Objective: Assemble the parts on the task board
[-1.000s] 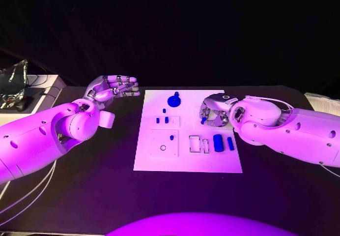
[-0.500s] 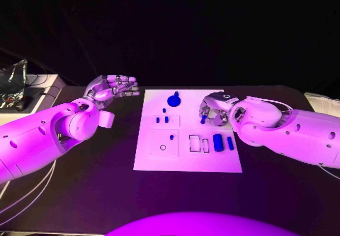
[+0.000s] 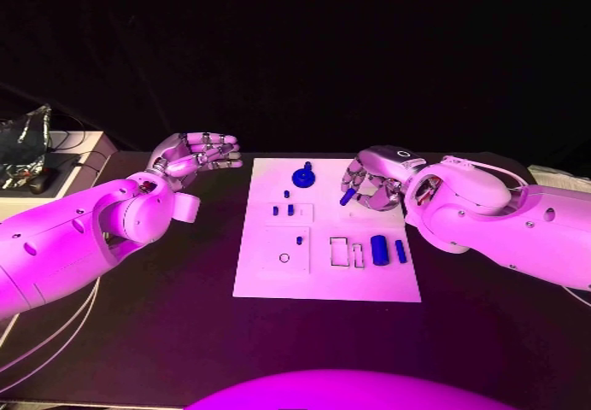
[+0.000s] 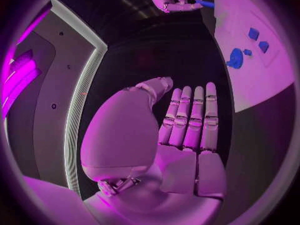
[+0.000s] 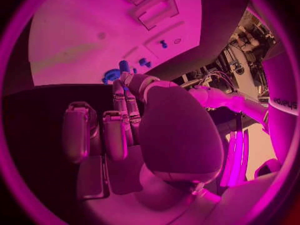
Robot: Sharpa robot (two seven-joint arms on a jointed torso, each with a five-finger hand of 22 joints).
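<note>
Here the right hand [image 3: 373,184] pinches a small blue peg [image 3: 348,196] above the task board [image 3: 326,278], presumably for insertion, while the left hand [image 3: 195,154] waits empty, fingers loosely apart.

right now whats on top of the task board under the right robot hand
The right robot hand hangs over the board's far right part, pinching a blue part. Its fingers are clear of the board directly beneath, which looks bare. Nearer, two blue parts lie in the open.
</note>
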